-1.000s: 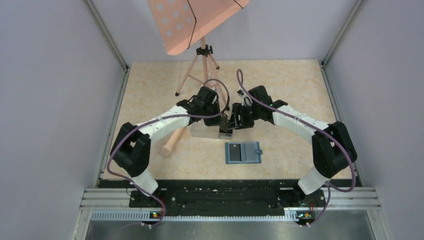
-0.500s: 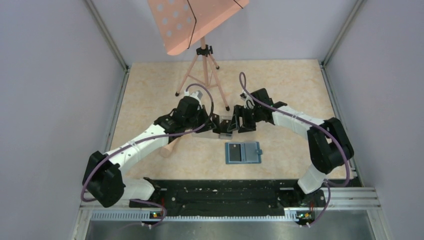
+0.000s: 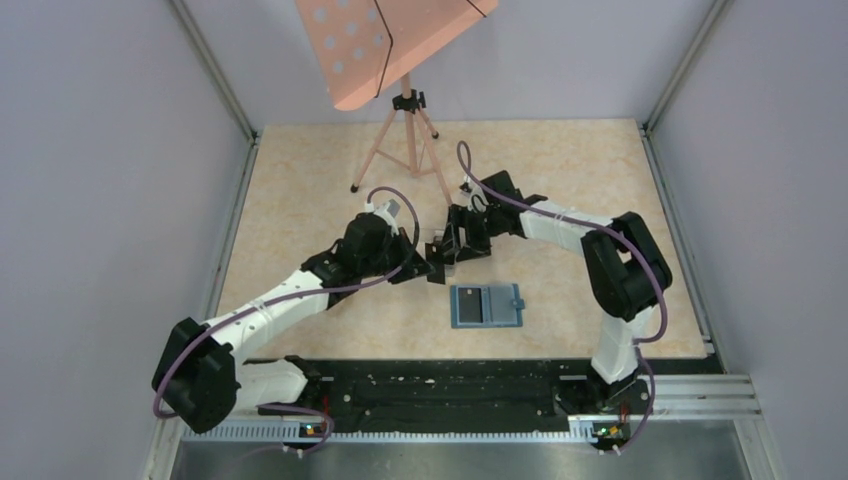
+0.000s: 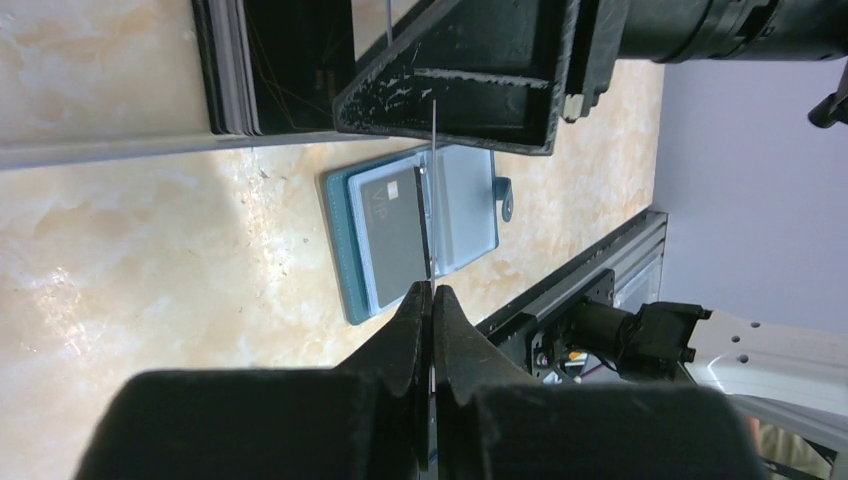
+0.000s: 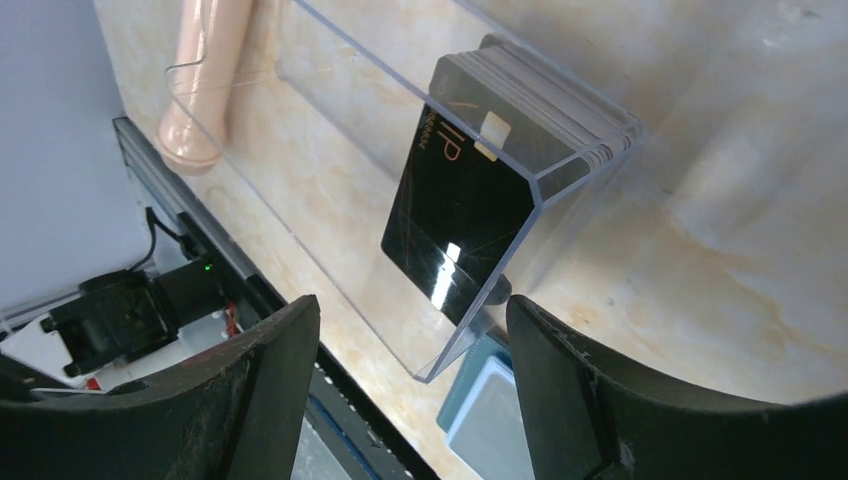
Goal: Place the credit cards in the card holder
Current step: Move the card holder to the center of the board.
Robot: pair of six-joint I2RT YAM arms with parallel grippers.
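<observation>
Now the left claw [image 4: 432, 292] has drawn back from the clear box [image 5: 340, 130], pinching one thin card [image 4: 427, 235] edge-on. The right claw [image 5: 410, 315] has spread wide before it. The credit cards [image 5: 470, 190] stacked inside the box read "VIP". The card holder [image 3: 486, 305] lies open just nearside of the box, on a beige marbled counter [image 3: 580, 170]; lilac walls [image 3: 100, 200].

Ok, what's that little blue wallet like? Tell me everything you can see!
The card holder is a small teal-blue wallet lying open and flat on the table, inside facing up. It has lighter blue pockets, and a little snap tab sticks out of its right edge. A dark card seems to sit in its left half. It looks soft, maybe leather or plastic. Nothing grips it; the left gripper, shut on a thin card, hangs close by.
</observation>
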